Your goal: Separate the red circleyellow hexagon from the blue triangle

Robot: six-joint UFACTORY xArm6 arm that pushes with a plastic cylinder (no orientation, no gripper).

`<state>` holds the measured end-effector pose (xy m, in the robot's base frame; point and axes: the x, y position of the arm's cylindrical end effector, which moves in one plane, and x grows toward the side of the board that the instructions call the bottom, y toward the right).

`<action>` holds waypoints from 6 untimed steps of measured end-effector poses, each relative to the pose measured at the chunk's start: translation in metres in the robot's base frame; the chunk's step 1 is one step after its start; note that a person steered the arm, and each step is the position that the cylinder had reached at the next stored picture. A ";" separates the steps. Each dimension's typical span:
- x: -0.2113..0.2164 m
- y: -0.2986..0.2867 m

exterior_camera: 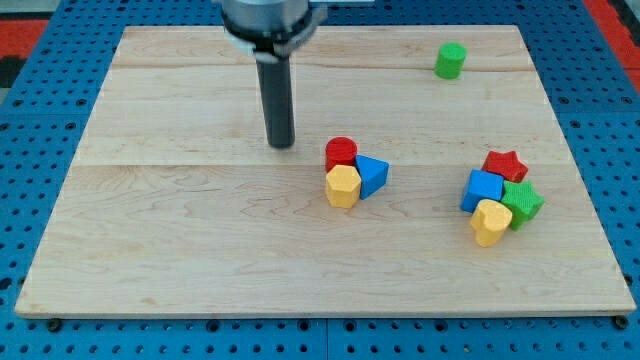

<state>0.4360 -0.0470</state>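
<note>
A red circle block (341,152), a yellow hexagon block (342,186) and a blue triangle block (372,175) sit packed together near the middle of the wooden board (180,250). The red circle is at the top of the cluster, the yellow hexagon below it, the blue triangle on their right, touching both. My tip (281,144) rests on the board to the left of the cluster, a short gap from the red circle and touching no block.
A second cluster lies at the right: a red star (505,164), a blue block (483,189), a green block (523,201) and a yellow heart (490,221). A green cylinder (451,60) stands alone at the top right.
</note>
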 end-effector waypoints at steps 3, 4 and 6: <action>0.083 0.055; 0.083 0.091; 0.084 0.079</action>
<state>0.5201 0.0323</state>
